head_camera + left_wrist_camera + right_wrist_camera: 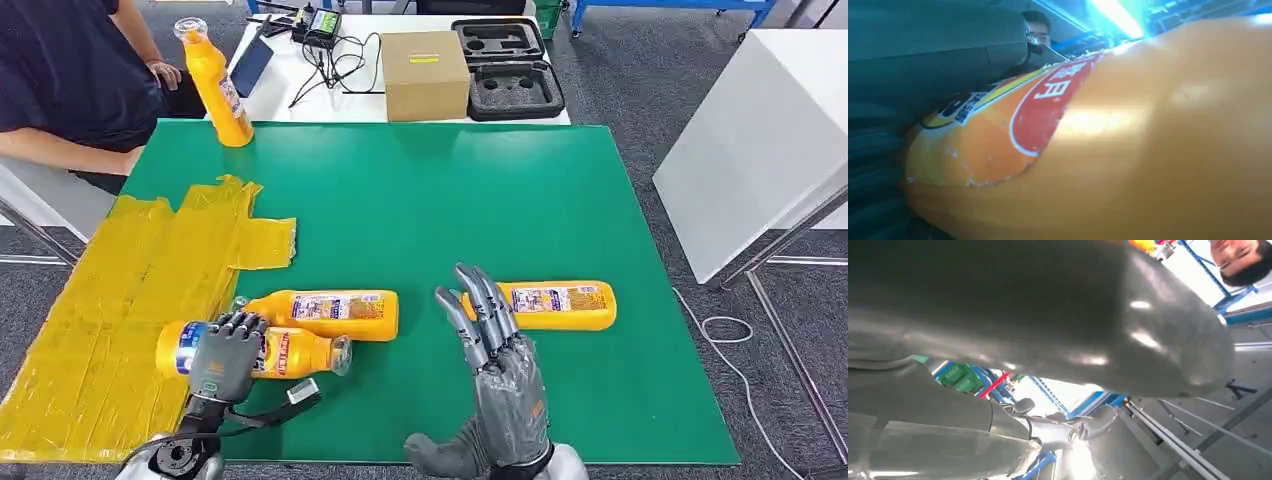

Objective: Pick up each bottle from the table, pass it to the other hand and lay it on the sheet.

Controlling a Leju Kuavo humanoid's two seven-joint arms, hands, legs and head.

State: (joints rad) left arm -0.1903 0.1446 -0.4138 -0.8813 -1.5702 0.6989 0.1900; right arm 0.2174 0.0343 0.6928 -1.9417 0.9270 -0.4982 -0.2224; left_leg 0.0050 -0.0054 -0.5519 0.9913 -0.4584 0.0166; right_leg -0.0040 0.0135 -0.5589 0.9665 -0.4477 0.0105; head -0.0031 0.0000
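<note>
My left hand point(224, 356) grips an orange bottle point(290, 354) lying sideways just above the table's front left, its cap toward the right; the same bottle point(1108, 145) looms close in the left wrist view. A second orange bottle point(330, 313) lies on the green mat right behind it. A third bottle point(555, 304) lies to the right, just beyond my right hand point(498, 375), which is open with fingers stretched upward and holds nothing. A fourth bottle point(217, 86) stands upright at the mat's far left corner. The yellow sheet point(130, 300) covers the left side.
A person point(70, 80) sits at the far left behind the table. A cardboard box point(425, 73), a black foam case point(505, 65) and cables lie on the white table beyond the green mat point(500, 200). A white table stands to the right.
</note>
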